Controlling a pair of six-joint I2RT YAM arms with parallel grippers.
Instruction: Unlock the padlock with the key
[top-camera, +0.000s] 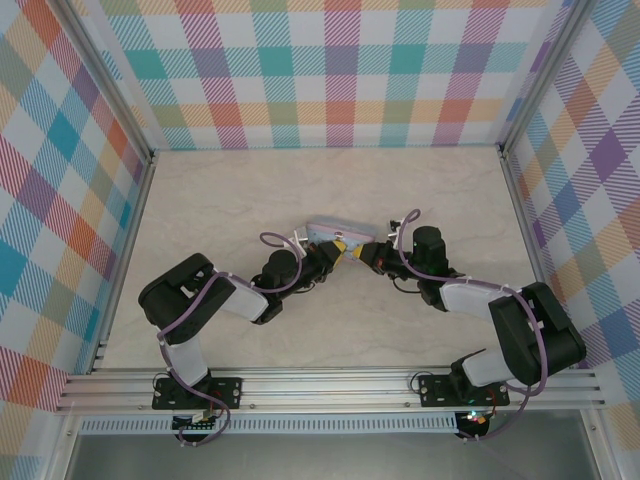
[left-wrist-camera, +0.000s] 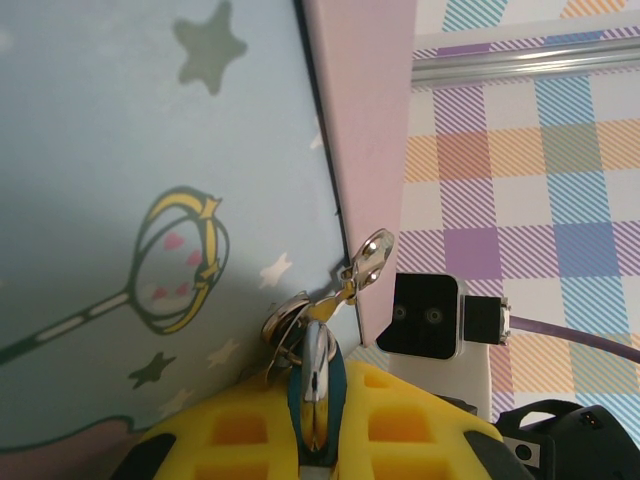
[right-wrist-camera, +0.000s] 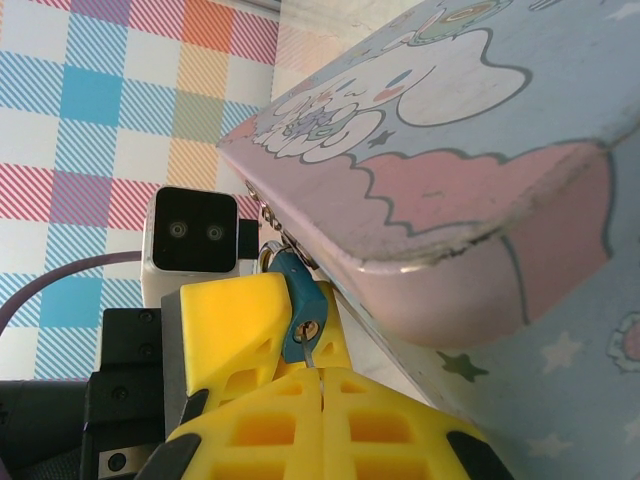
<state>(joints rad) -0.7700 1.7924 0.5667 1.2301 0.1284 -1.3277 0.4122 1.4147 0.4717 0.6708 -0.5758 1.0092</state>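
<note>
A small teal padlock (right-wrist-camera: 305, 300) hangs by its silvery shackle from the clasp of the pale blue cartoon tin (right-wrist-camera: 480, 130). My left gripper (left-wrist-camera: 318, 410) is shut on the padlock (left-wrist-camera: 338, 380), with yellow pads on both sides of it. The left gripper's yellow finger (right-wrist-camera: 235, 330) shows beside the lock. My right gripper (right-wrist-camera: 320, 372) is shut on the key (right-wrist-camera: 312, 352). Its thin blade reaches up into the brass keyhole, and the key's head is hidden between the pads. In the top view the left gripper (top-camera: 338, 252) and right gripper (top-camera: 362, 254) meet at the tin's (top-camera: 325, 233) near edge.
The tin's silvery clasp (left-wrist-camera: 366, 258) sticks out from its side (left-wrist-camera: 150, 150). The right wrist camera (left-wrist-camera: 430, 318) sits close behind the lock, and the left wrist camera (right-wrist-camera: 195, 232) faces back. Checkered walls (top-camera: 60, 200) enclose the marble table (top-camera: 250, 190) on three sides.
</note>
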